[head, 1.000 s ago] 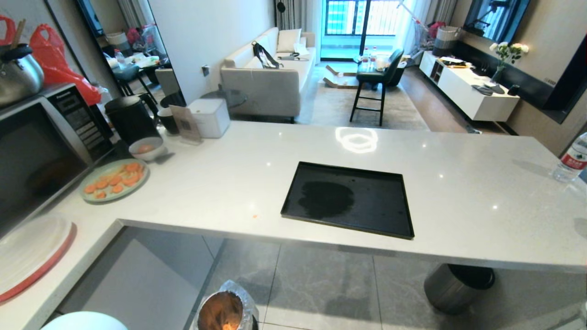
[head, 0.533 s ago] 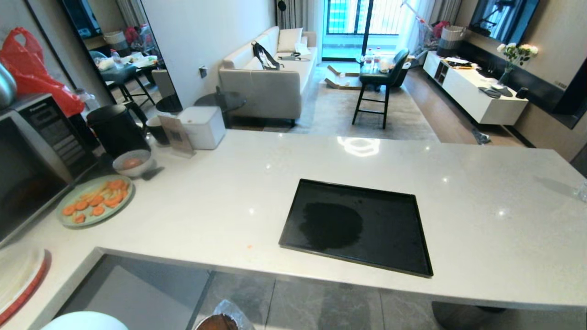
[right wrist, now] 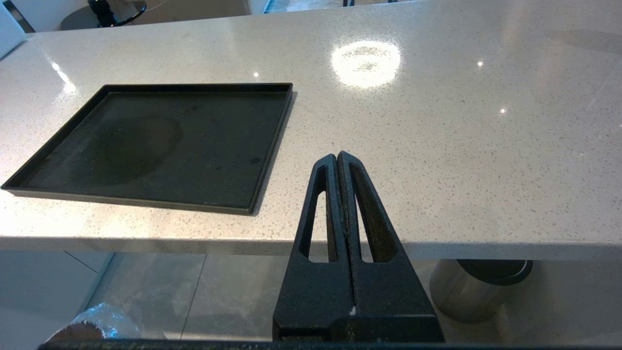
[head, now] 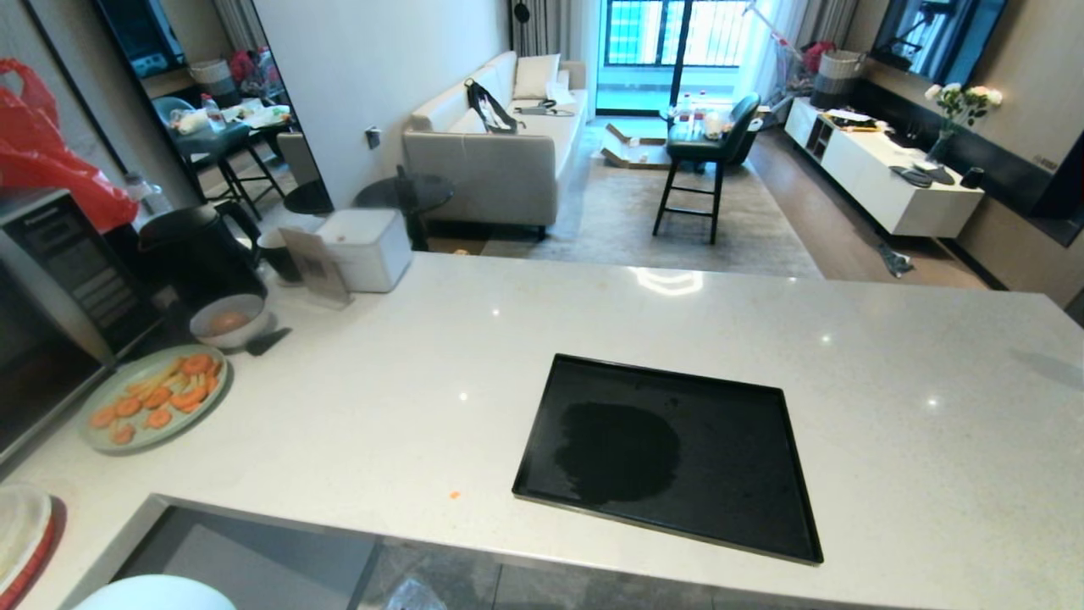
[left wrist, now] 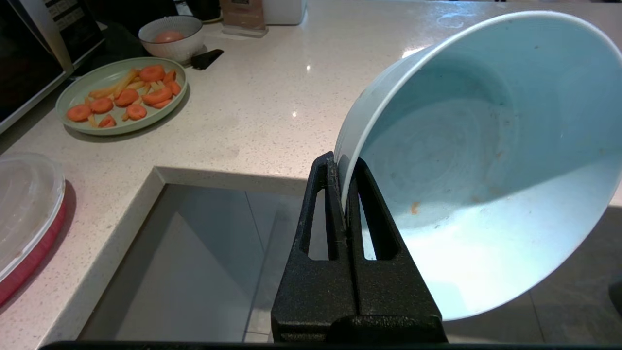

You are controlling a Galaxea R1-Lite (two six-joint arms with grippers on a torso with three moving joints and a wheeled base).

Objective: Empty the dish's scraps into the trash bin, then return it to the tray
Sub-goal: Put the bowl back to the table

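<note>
The left gripper [left wrist: 344, 165] is clamping the rim of the dish [left wrist: 486, 155], its two black fingers pressed together on the thin white wall with one finger outside and one inside. The dish is sitting tilted on its side, its mouth turned toward the wrist camera, and it is spreading from the fingertips toward about two o'clock in that view; only a few tiny orange flecks are clinging to its inside. In the head view a sliver of the dish's white rim [head: 157, 593] is peeking in at seven o'clock, low in front of the counter [head: 508, 339]. The tray [head: 669, 457] is lying flat and bare on the counter near its front edge, at about five o'clock from the picture's middle. The right gripper [right wrist: 342, 160] is hanging with its fingers together on nothing, just off the counter's edge, the tray at its ten o'clock. A crinkle of the trash bin [right wrist: 95, 323] liner is showing on the floor below. A green plate [head: 152, 407] of carrot slices is resting at nine o'clock on the counter.
</note>
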